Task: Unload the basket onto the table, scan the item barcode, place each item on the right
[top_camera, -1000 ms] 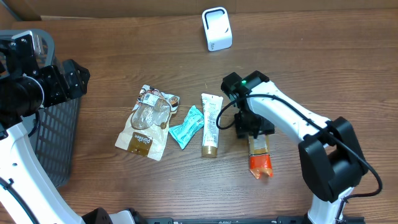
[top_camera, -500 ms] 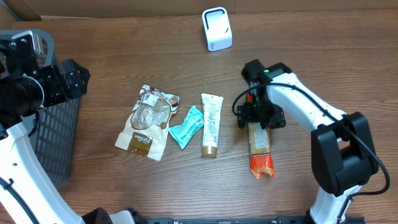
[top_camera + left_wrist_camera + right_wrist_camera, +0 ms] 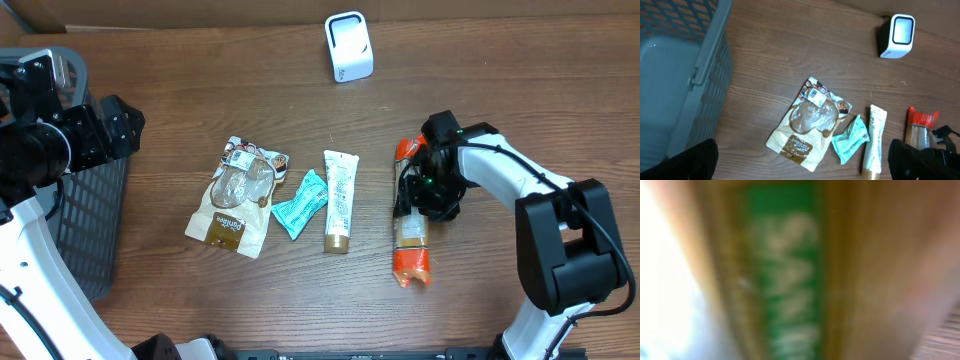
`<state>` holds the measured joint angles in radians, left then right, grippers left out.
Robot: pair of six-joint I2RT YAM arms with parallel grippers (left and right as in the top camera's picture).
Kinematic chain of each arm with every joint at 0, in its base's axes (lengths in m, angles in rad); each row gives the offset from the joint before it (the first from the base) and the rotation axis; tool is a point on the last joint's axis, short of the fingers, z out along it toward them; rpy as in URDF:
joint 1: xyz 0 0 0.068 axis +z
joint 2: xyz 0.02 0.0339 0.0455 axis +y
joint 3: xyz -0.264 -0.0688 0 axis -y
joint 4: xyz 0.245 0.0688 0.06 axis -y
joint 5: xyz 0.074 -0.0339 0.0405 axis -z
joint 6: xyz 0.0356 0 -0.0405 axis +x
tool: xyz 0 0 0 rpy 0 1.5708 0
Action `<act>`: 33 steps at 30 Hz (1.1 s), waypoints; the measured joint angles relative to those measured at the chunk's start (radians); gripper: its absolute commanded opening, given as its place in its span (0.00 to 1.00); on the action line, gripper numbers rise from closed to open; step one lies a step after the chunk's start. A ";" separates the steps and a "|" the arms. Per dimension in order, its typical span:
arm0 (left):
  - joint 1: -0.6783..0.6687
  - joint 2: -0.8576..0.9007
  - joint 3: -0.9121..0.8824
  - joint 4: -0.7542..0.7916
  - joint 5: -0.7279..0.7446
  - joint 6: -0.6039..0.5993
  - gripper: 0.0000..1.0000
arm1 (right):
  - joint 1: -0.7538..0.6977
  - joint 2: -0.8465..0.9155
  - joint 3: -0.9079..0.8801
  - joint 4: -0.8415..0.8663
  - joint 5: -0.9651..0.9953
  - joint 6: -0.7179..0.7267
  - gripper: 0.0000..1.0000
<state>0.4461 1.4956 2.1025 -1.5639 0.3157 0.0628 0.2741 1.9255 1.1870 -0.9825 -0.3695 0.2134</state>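
Lengthwise on the brown wood-grain counter [image 3: 550, 70], right of centre: a long, narrow packet [image 3: 411, 232] of glossy brown film with crimped orange-red ends. Just right of a slim white tube [image 3: 339, 200] with a gold cap, and apart from it. A small, rounded white box with a pale face in a dark surround, upright near the far edge.

Right hand [image 3: 430, 190] down over the packet's upper half: black, blocky, at the end of a smooth white arm link. From the right wrist, nothing but blur at close range, with brown film and a green band of pale lettering filling the view. Cannot tell whether clamped on the packet or merely straddling it, with the fingertips hidden under the wrist from overhead.

Left hand [image 3: 108, 128] at the far left, by the top edge of the basket [image 3: 95, 230], spread wide and holding nothing. Dark fingers [image 3: 690, 162] sitting at the two bottom corners of the left wrist view.

Basket in grey plastic, with lattice walls and a smooth floor.

Between basket and tube, flat on the wood: a tan pouch [image 3: 238, 195], crinkled, with a clear window and a small printed label at its top. Then a teal sachet [image 3: 300, 203], crumpled and set on a diagonal, just beside the tube's left edge.
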 measured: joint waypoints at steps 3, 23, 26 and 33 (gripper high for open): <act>0.000 0.000 0.000 0.000 0.000 0.000 1.00 | -0.006 0.000 -0.005 0.003 -0.019 -0.005 0.29; 0.000 0.000 0.000 0.000 0.000 0.000 1.00 | -0.121 0.005 -0.015 0.042 -0.202 -0.139 0.73; 0.000 0.000 0.000 0.000 0.000 0.000 1.00 | -0.167 -0.013 -0.016 0.052 -0.207 -0.146 0.78; 0.000 0.000 0.000 0.000 0.000 0.000 1.00 | -0.255 -0.090 -0.039 0.105 -0.245 -0.157 0.83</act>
<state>0.4461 1.4956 2.1025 -1.5639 0.3157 0.0628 0.0189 1.8355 1.1477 -0.8780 -0.6140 0.0563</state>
